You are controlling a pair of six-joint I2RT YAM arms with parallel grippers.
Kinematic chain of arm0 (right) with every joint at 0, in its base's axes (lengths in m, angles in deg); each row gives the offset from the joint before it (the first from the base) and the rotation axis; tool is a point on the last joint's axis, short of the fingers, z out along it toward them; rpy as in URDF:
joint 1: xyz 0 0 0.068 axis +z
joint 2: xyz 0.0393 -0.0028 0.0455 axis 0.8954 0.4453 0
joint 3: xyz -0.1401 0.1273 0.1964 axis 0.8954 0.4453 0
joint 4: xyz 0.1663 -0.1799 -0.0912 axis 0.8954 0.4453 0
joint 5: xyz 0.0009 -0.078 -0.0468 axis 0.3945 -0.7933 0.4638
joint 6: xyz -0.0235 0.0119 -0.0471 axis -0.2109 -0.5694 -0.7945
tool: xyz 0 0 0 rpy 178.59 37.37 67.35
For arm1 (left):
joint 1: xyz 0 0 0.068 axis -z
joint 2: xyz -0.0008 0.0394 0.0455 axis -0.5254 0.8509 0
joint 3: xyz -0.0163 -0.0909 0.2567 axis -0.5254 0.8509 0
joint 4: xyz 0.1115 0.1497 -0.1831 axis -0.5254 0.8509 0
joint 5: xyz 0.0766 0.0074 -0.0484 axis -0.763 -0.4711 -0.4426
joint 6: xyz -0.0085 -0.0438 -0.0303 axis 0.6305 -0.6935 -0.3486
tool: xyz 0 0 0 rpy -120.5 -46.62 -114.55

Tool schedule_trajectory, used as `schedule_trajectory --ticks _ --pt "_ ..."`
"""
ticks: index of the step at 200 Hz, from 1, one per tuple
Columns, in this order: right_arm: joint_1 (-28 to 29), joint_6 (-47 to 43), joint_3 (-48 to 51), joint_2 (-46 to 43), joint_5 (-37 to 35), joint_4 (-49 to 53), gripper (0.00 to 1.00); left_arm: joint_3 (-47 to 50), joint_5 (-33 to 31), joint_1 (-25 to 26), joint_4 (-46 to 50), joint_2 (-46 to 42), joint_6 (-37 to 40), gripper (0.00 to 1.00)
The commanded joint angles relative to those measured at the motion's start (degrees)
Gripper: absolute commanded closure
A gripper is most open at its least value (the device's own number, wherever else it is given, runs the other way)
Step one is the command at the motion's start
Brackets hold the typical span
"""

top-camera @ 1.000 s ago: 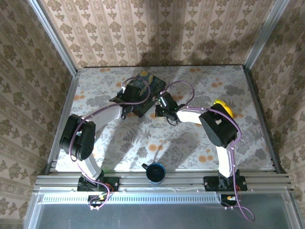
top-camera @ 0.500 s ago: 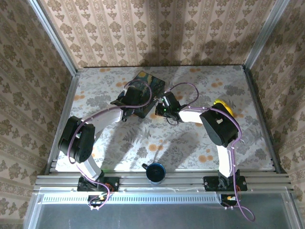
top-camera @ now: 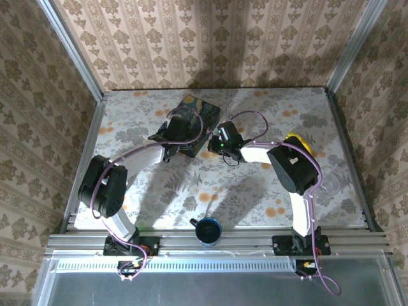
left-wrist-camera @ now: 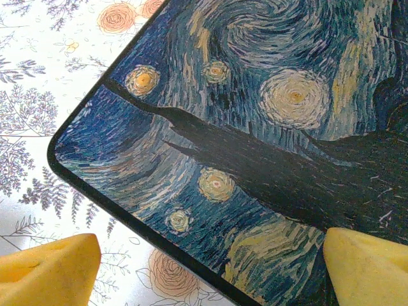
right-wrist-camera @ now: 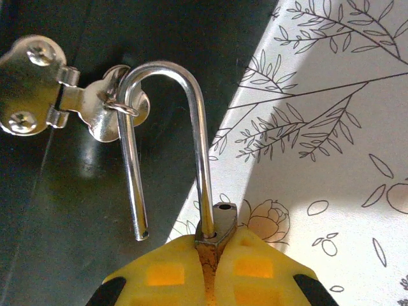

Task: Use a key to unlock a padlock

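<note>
My right gripper [right-wrist-camera: 213, 245] is shut on the small brass padlock [right-wrist-camera: 217, 220], with its body pinched between the yellow fingers. The thin silver shackle [right-wrist-camera: 191, 95] stands open: one leg sits in the body, and the free leg hangs loose, still hooked through the ring of the box's silver clasp [right-wrist-camera: 38, 89]. My left gripper [left-wrist-camera: 210, 274] is open, one yellow fingertip [left-wrist-camera: 51, 268] over the table and the other over the lid of the dark blue painted box [left-wrist-camera: 255, 115]. From above, both grippers meet at the box [top-camera: 203, 109]. The key is out of view.
A blue mug [top-camera: 208, 229] stands near the table's front edge between the arm bases. A yellow object [top-camera: 299, 143] lies at the right behind the right arm. Wallpapered walls close in the flowered table [top-camera: 159, 191] on three sides.
The left gripper has shifted slightly right over the box's near corner. The right gripper has turned a little in place with the padlock.
</note>
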Motion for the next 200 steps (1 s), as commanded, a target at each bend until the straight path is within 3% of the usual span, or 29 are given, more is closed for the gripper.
schedule_trajectory --ticks 1,44,79,133,200 --pt "-2.45 1.07 -1.57 1.53 -3.04 -0.58 1.00 2.01 0.83 0.36 5.55 0.39 0.50 0.10" --pt "-3.42 -0.58 -3.37 1.63 -0.74 -0.19 1.00 2.04 0.84 0.36 5.53 0.39 0.96 0.11" --pt "-4.04 -5.40 -3.04 0.99 5.14 -0.73 1.00 2.36 0.83 0.27 5.51 0.13 1.04 0.11" --pt "-5.05 -9.47 1.41 -2.01 6.34 -1.13 1.00 2.93 1.27 -0.43 5.39 -0.23 1.12 0.12" --pt "-6.61 -1.62 2.20 -1.77 10.76 -7.56 1.00 3.46 2.03 -0.52 5.16 -0.66 0.65 0.13"
